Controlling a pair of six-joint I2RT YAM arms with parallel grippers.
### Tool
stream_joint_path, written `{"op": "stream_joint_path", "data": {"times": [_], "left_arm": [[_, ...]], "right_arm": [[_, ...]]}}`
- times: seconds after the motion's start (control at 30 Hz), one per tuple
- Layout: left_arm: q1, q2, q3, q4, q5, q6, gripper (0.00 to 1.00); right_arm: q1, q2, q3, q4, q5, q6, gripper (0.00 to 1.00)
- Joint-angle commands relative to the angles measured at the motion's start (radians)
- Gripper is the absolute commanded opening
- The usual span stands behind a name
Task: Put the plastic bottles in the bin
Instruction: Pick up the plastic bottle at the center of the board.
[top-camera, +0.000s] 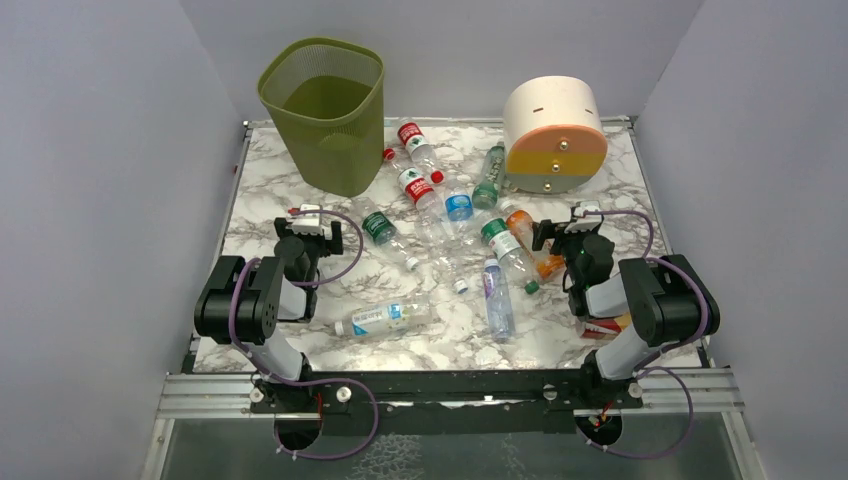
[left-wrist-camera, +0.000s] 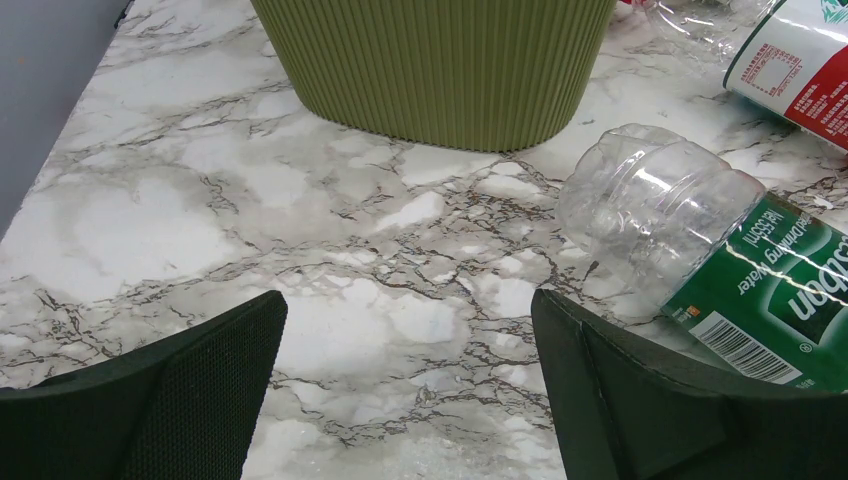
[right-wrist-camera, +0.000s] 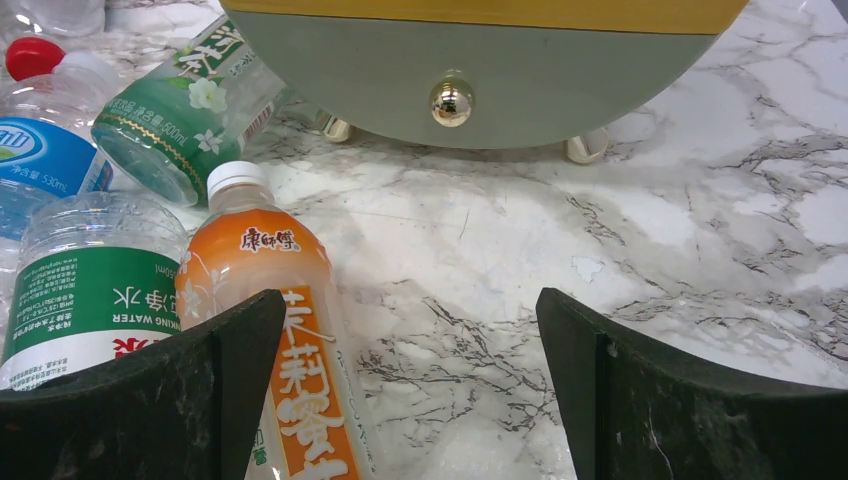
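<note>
My left hand (left-wrist-camera: 408, 315) and right hand (right-wrist-camera: 410, 310) both gape wide, holding nothing. The small clear plastic bottles (top-camera: 498, 300) lie scattered mid-way across the white marble-patterned table (left-wrist-camera: 200, 200). The green-labelled bottle (left-wrist-camera: 700, 245) lies just right of my left hand, its long axis slanting with the base toward the olive-green mesh bin (top-camera: 335, 160) in the far-left corner, so the left arm is the nearer one.

This looks like a robot lab. A marble-look bench (top-camera: 255, 200) sits in a small booth with plain grey walls (top-camera: 100, 150). A left arm (top-camera: 255, 300) and a right arm (top-camera: 650, 300) are bolted to a metal rail (top-camera: 450, 392) at its near edge.
</note>
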Motion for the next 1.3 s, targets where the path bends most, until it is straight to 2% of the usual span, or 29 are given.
{"op": "stream_joint_path", "data": {"times": [0.0, 0.73, 0.9, 1.07, 1.27], "left_arm": [[0.002, 0.007, 0.013, 0.013, 0.019, -0.006, 0.99], [0.003, 0.005, 0.013, 0.015, 0.02, -0.008, 0.99], [0.002, -0.046, -0.016, 0.03, 0.004, -0.012, 0.99], [0.0, -0.208, -0.002, -0.154, -0.002, -0.034, 0.99], [-0.016, -0.402, -0.005, -0.296, 0.009, -0.105, 0.99]], "right_arm": [[0.006, 0.006, 0.003, 0.017, -0.02, -0.013, 0.99], [0.006, -0.018, -0.01, 0.031, -0.027, -0.014, 0.99], [0.006, -0.142, 0.028, -0.157, -0.092, -0.033, 0.99], [0.006, -0.312, 0.017, -0.3, -0.161, -0.038, 0.99], [0.005, -0.547, 0.038, -0.517, -0.235, -0.015, 0.99]]}}
